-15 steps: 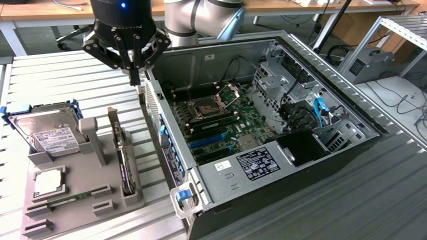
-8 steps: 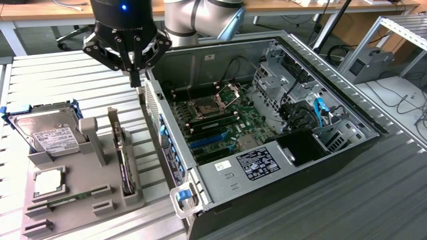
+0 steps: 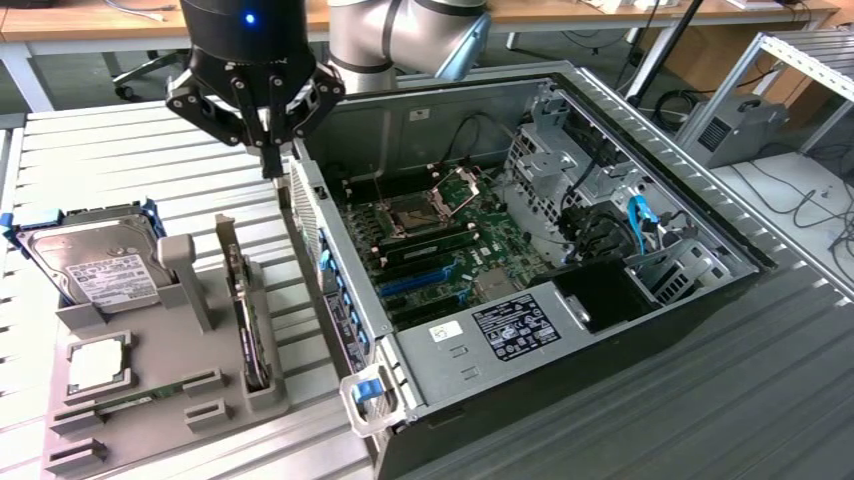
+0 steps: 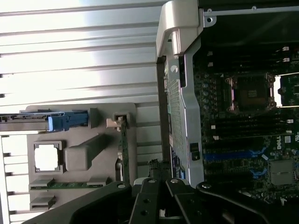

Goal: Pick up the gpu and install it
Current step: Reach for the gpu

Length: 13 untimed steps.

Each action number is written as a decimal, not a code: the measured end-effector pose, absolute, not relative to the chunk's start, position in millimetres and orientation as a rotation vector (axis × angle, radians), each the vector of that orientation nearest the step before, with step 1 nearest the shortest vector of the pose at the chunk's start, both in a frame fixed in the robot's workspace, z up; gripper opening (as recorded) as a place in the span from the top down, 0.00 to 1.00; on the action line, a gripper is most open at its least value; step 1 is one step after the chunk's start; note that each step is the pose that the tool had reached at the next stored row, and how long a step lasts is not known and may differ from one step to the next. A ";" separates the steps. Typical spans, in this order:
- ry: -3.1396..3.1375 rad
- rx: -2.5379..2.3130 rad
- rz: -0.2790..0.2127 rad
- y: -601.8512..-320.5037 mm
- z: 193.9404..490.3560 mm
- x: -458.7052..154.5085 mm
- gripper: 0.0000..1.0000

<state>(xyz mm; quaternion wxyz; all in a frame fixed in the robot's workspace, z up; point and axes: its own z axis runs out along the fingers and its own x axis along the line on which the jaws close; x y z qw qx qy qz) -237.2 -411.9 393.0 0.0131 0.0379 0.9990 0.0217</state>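
Note:
The gpu (image 3: pixel 244 312) stands on its long edge in a slot of the grey holder (image 3: pixel 187 300), its silver bracket end pointing to the far side. In the wrist view the gpu (image 4: pixel 124 151) shows as a thin green edge. My gripper (image 3: pixel 275 165) hangs above the table between the holder and the open computer case (image 3: pixel 400 395), close to the case's left side. It is to the right of the gpu, well above it and not touching it. The fingers are shut together with nothing between them. The gripper's linkage (image 4: pixel 159 196) is seen in the wrist view.
On the holder a silver hard drive (image 3: pixel 94 265) sits in a blue frame, with a processor (image 3: pixel 96 362) and a memory stick (image 3: pixel 134 400) in front. Inside the case lies a motherboard with blue slots (image 3: pixel 416 285). A metal rack (image 3: pixel 801 60) stands at the exterior view's right.

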 end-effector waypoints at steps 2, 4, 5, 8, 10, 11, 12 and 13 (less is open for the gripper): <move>3.113 0.118 0.068 -413.0 393.0 -237.2 0.89; 3.112 0.118 0.068 -414.0 393.0 -237.1 0.89; 3.113 0.118 0.068 -414.4 393.0 -237.2 0.89; 3.113 0.118 0.068 -415.7 393.0 -237.2 0.89; 3.112 0.118 0.068 -416.6 393.0 -237.2 0.89; 3.112 0.118 0.068 -417.2 392.9 -237.1 0.89; 3.113 0.118 0.068 -417.6 393.0 -237.2 0.89; 3.113 0.118 0.068 -418.0 393.0 -237.2 0.89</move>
